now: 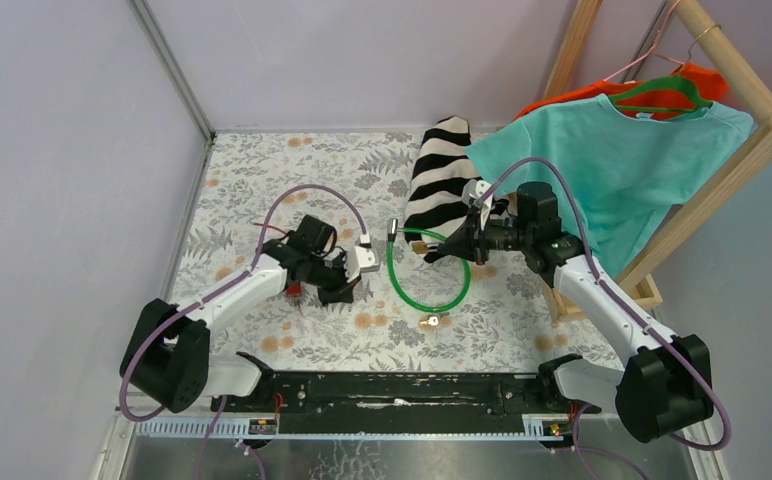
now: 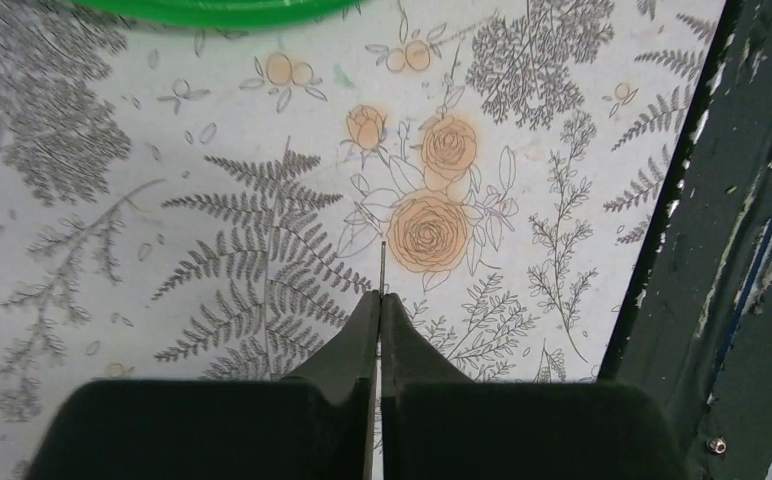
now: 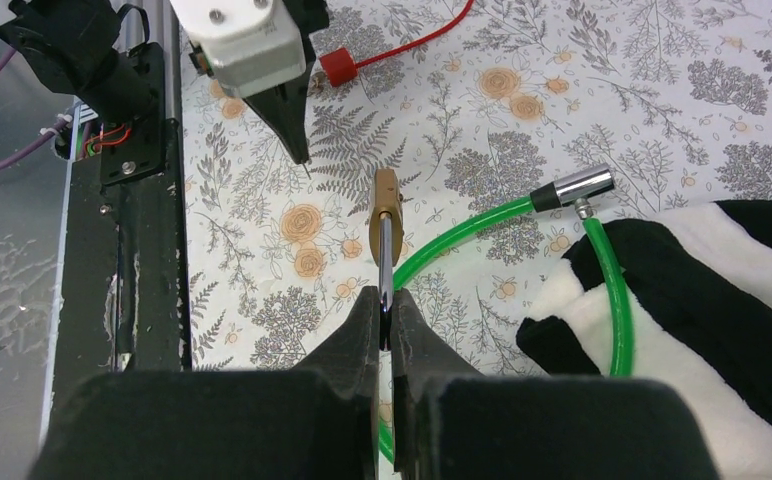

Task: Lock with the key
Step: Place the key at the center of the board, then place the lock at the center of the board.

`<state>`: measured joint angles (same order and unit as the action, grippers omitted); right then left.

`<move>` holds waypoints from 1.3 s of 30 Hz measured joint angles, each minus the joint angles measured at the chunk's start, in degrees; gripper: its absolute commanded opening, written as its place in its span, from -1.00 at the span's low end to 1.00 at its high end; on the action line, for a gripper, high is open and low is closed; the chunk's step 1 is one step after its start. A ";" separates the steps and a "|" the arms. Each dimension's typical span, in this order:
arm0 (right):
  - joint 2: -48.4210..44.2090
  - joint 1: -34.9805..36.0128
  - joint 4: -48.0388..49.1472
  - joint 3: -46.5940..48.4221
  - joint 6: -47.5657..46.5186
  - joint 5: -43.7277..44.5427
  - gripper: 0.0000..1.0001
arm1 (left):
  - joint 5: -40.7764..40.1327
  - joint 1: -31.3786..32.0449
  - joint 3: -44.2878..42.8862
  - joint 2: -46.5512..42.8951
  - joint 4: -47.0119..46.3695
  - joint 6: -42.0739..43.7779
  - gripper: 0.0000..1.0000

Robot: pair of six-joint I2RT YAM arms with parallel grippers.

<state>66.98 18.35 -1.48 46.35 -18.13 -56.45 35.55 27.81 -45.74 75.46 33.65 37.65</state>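
Note:
My right gripper (image 3: 386, 300) is shut on the silver shackle of a brass padlock (image 3: 387, 200). The padlock is seen edge-on and held above the table, in front of the green cable loop (image 3: 462, 232). In the top view the padlock (image 1: 419, 243) sits just left of the right gripper (image 1: 450, 245). My left gripper (image 2: 381, 297) is shut on a thin metal blade (image 2: 383, 265) that sticks out past the fingertips. It looks like the key, seen edge-on. The left gripper (image 1: 350, 285) hangs over the floral cloth, left of the padlock and apart from it.
The green cable (image 1: 427, 272) ends in a chrome fitting (image 3: 572, 187). A small brass piece (image 1: 430, 322) lies by the loop's near side. A striped cloth (image 1: 440, 172), a teal shirt (image 1: 602, 170) on a wooden rack and a red-capped wire (image 3: 339, 65) are nearby. A black rail (image 1: 402, 390) runs along the near edge.

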 measured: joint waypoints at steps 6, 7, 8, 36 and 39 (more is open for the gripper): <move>1.77 0.00 0.00 0.00 -0.07 0.02 -1.00 | -1.79 1.57 3.06 0.07 -4.22 -2.47 -0.75; 2.08 0.00 0.00 0.00 -0.07 0.04 -1.00 | -2.03 2.03 3.06 0.15 -5.29 -2.91 -0.69; 2.40 0.00 0.00 0.00 -0.04 0.04 -1.00 | -2.23 2.43 3.06 0.31 -6.14 -3.21 -0.64; 22.45 16.48 2.36 9.62 7.54 11.65 -0.99 | -22.84 -7.82 3.78 -14.99 -14.29 -9.92 1.00; 27.36 18.01 2.12 14.84 8.98 11.89 -0.98 | -25.46 -9.99 3.78 -16.50 -14.43 -11.54 1.00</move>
<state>94.35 36.36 0.64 61.19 -9.15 -44.56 10.09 17.82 -41.95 58.96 19.22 26.11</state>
